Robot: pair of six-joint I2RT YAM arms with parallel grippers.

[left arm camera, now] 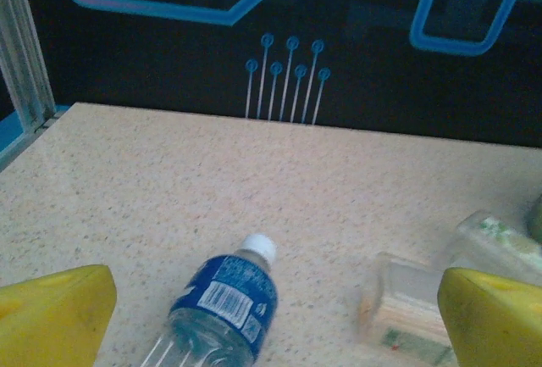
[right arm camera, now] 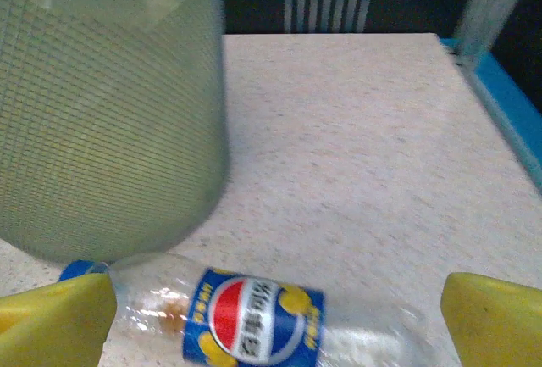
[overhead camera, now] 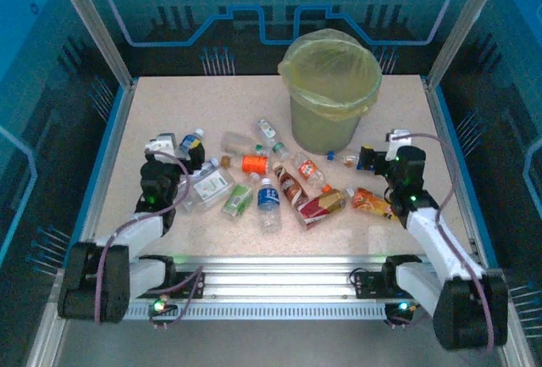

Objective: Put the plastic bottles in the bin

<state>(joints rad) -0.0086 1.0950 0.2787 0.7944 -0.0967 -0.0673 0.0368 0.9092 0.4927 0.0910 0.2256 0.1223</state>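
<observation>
Left wrist: yellow fingers (left arm camera: pixel 51 316) of left gripper (left arm camera: pixel 275 320) nearest, spread wide, holding nothing. Blue-label bottle (left arm camera: pixel 222 303) lies between them on table (left arm camera: pixel 169 180), long axis running away from camera, white cap at far end.
Right wrist: right gripper (right arm camera: pixel 275 325) also wide open, empty. Pepsi bottle (right arm camera: pixel 254 320) lies crosswise between fingers, blue cap pointing left, near bin (right arm camera: pixel 102 121) base.
Top: other plastic bottles (overhead camera: pixel 271 185) scattered flat, just in front of bin.
</observation>
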